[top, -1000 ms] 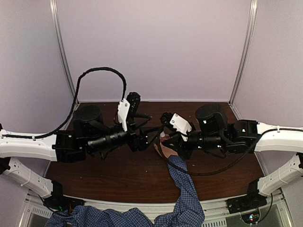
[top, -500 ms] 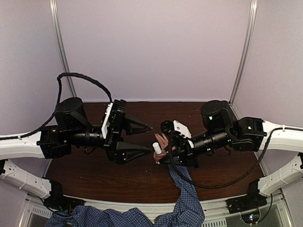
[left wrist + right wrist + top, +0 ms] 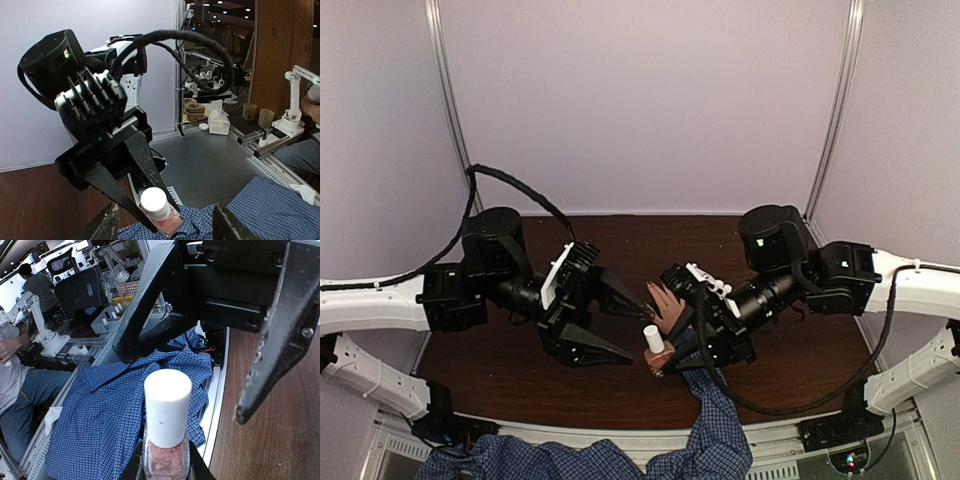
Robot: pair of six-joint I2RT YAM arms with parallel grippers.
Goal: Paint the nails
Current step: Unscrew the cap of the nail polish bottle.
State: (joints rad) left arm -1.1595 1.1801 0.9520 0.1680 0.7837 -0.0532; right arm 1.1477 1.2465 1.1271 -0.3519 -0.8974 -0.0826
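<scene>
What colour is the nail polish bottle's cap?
The cap of the nail polish bottle is white, clearest in right wrist view.

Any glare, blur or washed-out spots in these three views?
Top view: even light, sharp; the hand is small and partly hidden. Left wrist: the bottle has a washed-out white cap. Right wrist: bottle sharp, top-left corner overexposed.

The polish bottle point(image 3: 654, 340) is sitting upright in the right end effector point(image 3: 662, 360) over the tabletop's point(image 3: 520, 372) middle. The left end effector point(image 3: 638, 333) is hanging just left of it, and the hand point(image 3: 667, 302) is lying just behind.
</scene>
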